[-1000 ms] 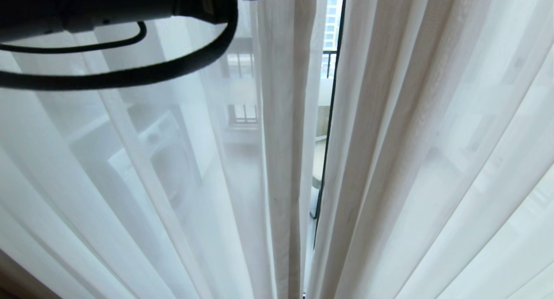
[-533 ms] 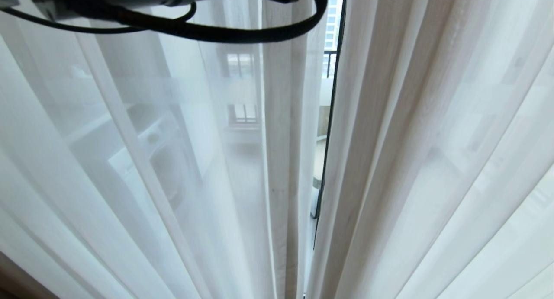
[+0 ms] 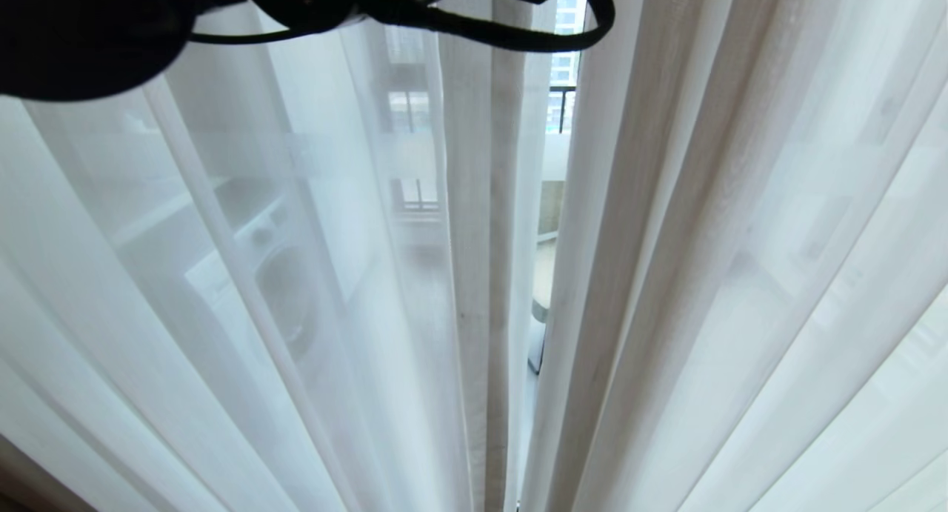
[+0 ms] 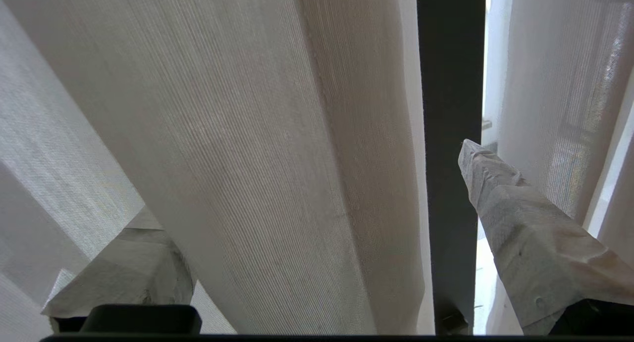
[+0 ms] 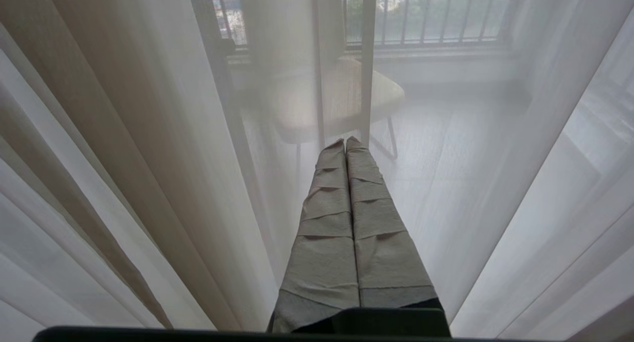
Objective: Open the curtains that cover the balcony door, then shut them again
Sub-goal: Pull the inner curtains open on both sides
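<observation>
Sheer white curtains [image 3: 740, 260] fill the head view in long pleats, with a narrow gap [image 3: 549, 223] between the left and right panels. My left arm [image 3: 81, 30] crosses the top left corner, trailing a black cable loop. In the left wrist view the left gripper [image 4: 304, 183] is open. A thick fold of curtain [image 4: 277, 149] and the black frame of the balcony door [image 4: 450, 134] lie between its taped fingers [image 4: 520, 223]. My right gripper [image 5: 345, 143] is shut and empty, pointing at the sheer curtain [image 5: 148, 134].
Through the sheer fabric a washing machine [image 3: 278, 275] shows on the left, beyond the glass. The right wrist view shows a pale chair [image 5: 317, 84] and railing bars [image 5: 421, 15] behind the curtain. A brown strip of floor [image 3: 22, 490] shows at the lower left corner.
My left arm has swung so that its dark body fills the top left corner, and its cable loop has moved right. The gap between the curtain panels has narrowed, hiding most of the black frame.
</observation>
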